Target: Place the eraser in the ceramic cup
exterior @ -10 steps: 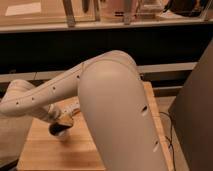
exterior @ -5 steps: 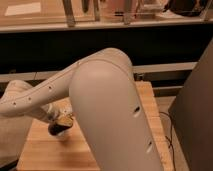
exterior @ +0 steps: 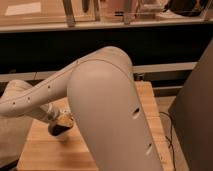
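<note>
One white robot arm (exterior: pixel 100 95) fills the view; its hand (exterior: pixel 61 126) hangs low over the pale wooden counter (exterior: pixel 45 150), as before. Grip unreadable; the eraser does not show, and whether the cup does is unclear.

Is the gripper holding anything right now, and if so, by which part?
Cannot be told. The gripper is low over the wooden table, mostly hidden behind the arm; no eraser is visible, and whether the cup is cannot be told.
</note>
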